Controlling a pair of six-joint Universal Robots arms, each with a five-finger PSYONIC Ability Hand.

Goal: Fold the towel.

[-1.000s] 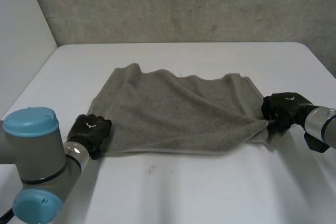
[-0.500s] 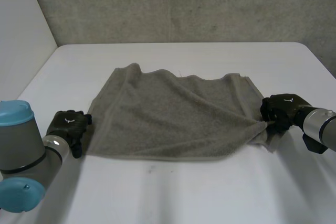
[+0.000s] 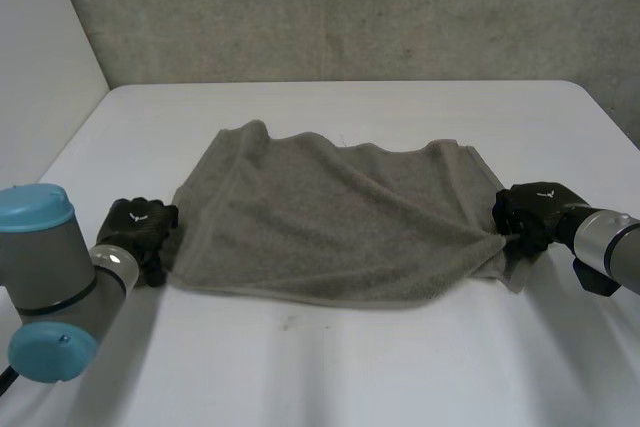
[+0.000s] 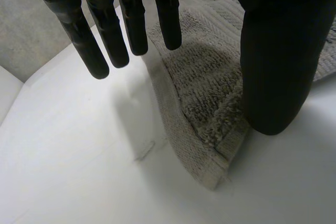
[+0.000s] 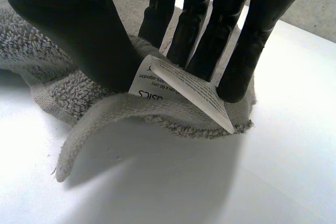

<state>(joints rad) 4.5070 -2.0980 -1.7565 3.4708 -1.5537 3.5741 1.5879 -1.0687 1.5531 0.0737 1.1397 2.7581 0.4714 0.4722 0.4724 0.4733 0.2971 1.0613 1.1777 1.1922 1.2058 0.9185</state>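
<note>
Towel (image 3: 330, 217) spread flat: right hand (image 3: 530, 212) pinches its four-o'clock corner, left hand (image 3: 140, 229) hovers straight-fingered above the eight-o'clock one; I'd pinch that before lifting both.

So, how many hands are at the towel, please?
2. The left hand is open over the near left corner of the towel; the right hand pinches its near right corner.

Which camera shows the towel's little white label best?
The right wrist view: the white printed label lies at the right hand's fingers. The head view gives the whole grey terry towel; the left wrist view, another corner.
</note>
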